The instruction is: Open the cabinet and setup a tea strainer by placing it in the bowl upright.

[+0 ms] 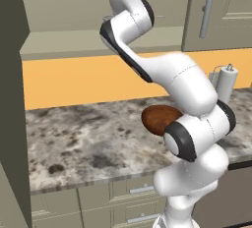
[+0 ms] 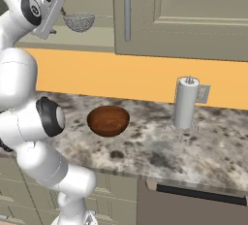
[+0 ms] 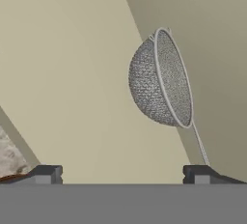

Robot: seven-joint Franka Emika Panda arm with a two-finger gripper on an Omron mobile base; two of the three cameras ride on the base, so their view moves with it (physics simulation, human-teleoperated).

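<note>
Two dark fingertips (image 3: 48,174) of the tool (image 3: 123,175) are seen spread wide at the bottom of the hand view, with nothing pinched between them. Just beyond them the tea strainer (image 3: 159,80) is seen, apart from both tips; its thin wire handle runs down toward the right-hand tip. In the right base view the tea strainer (image 2: 79,22) rests on the cabinet shelf (image 2: 92,37), just beside the tool (image 2: 57,11), and the cabinet door (image 2: 184,15) with its long silver bar handle (image 2: 127,8) is seen to the right of the shelf. Bare shelf is left to either side of the strainer. Its basket is a rounded silver-grey wire mesh with a plain rim. Below, on the speckled stone counter (image 2: 155,146), the round, wood-like reddish-brown bowl (image 2: 108,120) stands well apart from the strainer, with a white paper-towel roll (image 2: 186,104) on a wire holder to its right.
</note>
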